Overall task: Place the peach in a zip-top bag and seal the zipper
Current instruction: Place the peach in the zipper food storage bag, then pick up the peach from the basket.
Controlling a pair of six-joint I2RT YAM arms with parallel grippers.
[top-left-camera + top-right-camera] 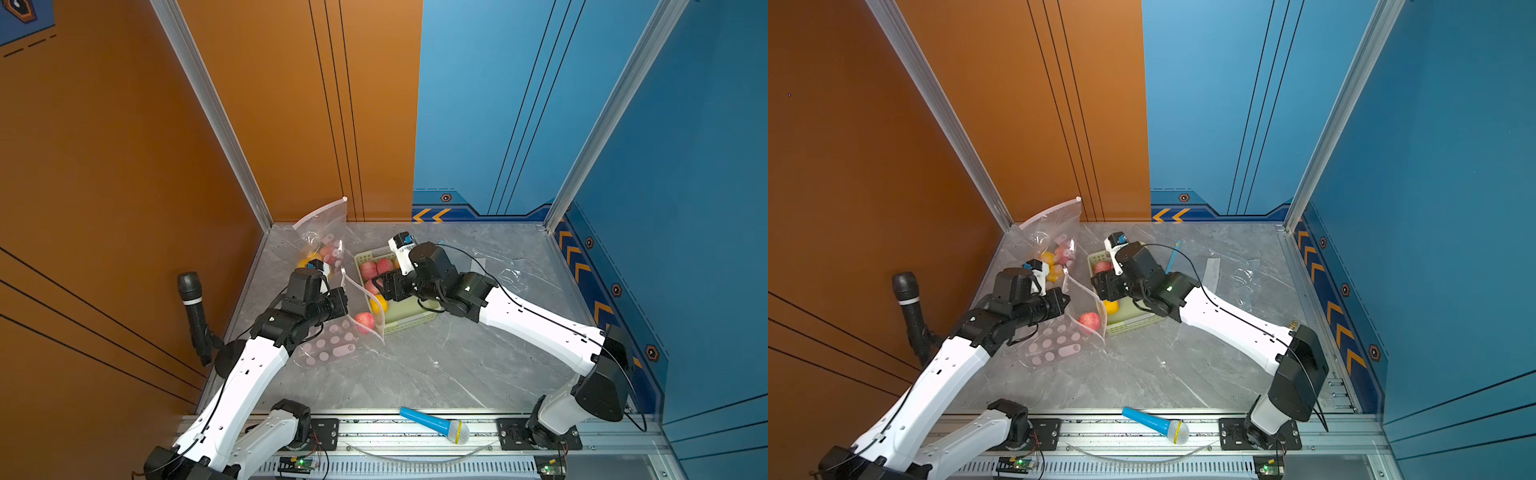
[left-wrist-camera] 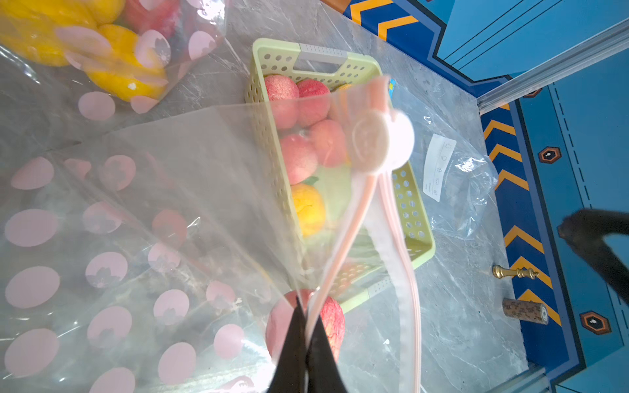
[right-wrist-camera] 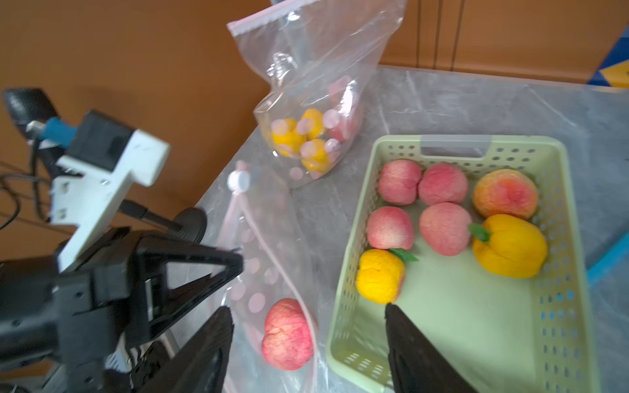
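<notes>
Nearest us, a blue toy microphone (image 1: 434,424) lies on the aluminium rail (image 1: 374,434) at the near edge, between the two arm bases. Beyond it we see a grey marbled tabletop (image 1: 415,365), closed in by an orange wall (image 1: 104,166) on the left and far left and a blue wall (image 1: 498,104) on the far right and right. A black microphone (image 1: 193,307) stands on a stand at the left edge. The peach (image 3: 287,335) is pink-red with paler streaks, a rough fuzzy skin and a cleft down one side. It lies inside the zip-top bag (image 1: 328,345), close to the bag's mouth and just left of the pale green basket (image 3: 577,238). The bag is clear with pink dots, and its pink zipper track gapes open with the round slider (image 2: 381,143) at the far end. The left gripper (image 2: 308,309) has its fingers pressed together on one lip of the zipper track, lifting that edge off the table. The right gripper (image 3: 306,308) hangs over the bag's mouth and the basket's near left corner. Its jaws are well apart with nothing between them, and we cannot tell whether a finger touches the basket. The basket holds more pink and yellow fruit. A second bag (image 1: 322,232) with yellow and pink fruit leans in the far left corner, and an empty clear bag (image 1: 498,266) lies to the right of the basket.
</notes>
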